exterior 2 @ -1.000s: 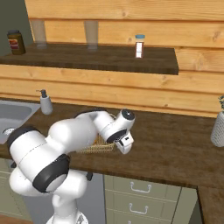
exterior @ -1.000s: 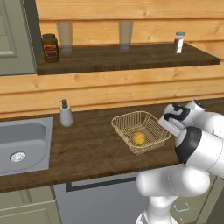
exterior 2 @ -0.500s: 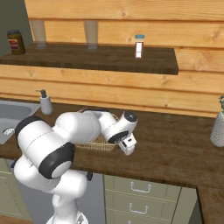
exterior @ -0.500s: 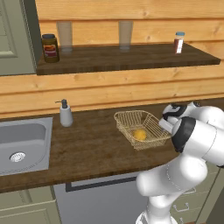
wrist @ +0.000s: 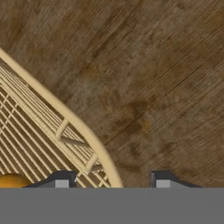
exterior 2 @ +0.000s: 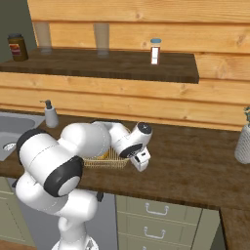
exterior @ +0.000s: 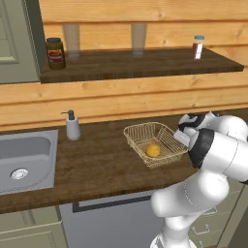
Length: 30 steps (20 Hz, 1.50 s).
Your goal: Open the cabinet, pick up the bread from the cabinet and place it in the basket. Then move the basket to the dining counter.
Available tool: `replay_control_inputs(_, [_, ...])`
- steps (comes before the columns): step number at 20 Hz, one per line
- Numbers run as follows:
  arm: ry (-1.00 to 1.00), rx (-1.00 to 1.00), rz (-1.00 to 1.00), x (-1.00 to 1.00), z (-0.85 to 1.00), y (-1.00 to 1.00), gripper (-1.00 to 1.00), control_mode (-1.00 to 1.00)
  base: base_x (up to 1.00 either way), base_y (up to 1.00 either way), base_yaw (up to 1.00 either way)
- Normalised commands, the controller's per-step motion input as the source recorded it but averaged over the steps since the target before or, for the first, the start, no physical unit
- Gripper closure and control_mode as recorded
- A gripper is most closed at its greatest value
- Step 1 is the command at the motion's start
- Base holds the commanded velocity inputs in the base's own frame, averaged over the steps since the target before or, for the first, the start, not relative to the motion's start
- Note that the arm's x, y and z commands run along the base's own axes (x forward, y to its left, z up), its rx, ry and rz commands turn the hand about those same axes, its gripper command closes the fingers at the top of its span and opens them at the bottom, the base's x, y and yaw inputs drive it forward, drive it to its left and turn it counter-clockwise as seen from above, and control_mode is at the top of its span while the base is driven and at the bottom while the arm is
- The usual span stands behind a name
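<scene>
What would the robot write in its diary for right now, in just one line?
stage: gripping basket | bread: inside basket | gripper: open, fingers straddling basket rim | basket: on worktop

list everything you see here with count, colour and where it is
basket: 1, pale-gold wire, on the dark wood worktop
bread: 1, golden-yellow, inside the basket
soap dispenser: 1, grey, on the worktop beside the sink
sink: 1, steel, set in the worktop's left end
jar: 1, dark with red label, left on the shelf
glasses: 2, clear, on the shelf
shaker: 1, white with blue cap, right on the shelf
grey holder: 1, far right of the worktop
gripper: 1, dark fingertips straddling the basket rim
</scene>
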Motion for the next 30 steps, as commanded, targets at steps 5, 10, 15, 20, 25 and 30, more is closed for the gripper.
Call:
replay_control_inputs(5, [0.03, 0.00, 0.00, 0.00, -0.06, 0.23, 1.00, -1.00, 0.00, 0.00, 0.00])
replay_control_inputs(10, [0.03, 0.02, -0.02, -0.10, -0.01, 0.04, 1.00, -1.00, 0.00, 0.00, 0.00])
replay_control_inputs(15, [0.00, 0.11, -0.17, -0.31, 0.11, 0.00, 1.00, -1.00, 0.00, 0.00, 0.00])
replay_control_inputs(20, [-0.05, 0.06, -0.19, -0.16, 0.36, 0.00, 1.00, -1.00, 0.00, 0.00, 0.00])
replay_control_inputs(25, [-0.01, 0.00, -0.12, -0.02, 0.64, 0.06, 1.00, -1.00, 0.00, 0.00, 0.00])
replay_control_inputs(30, [0.00, -0.12, -0.02, -0.28, 0.57, 0.11, 1.00, -1.00, 0.00, 0.00, 0.00])
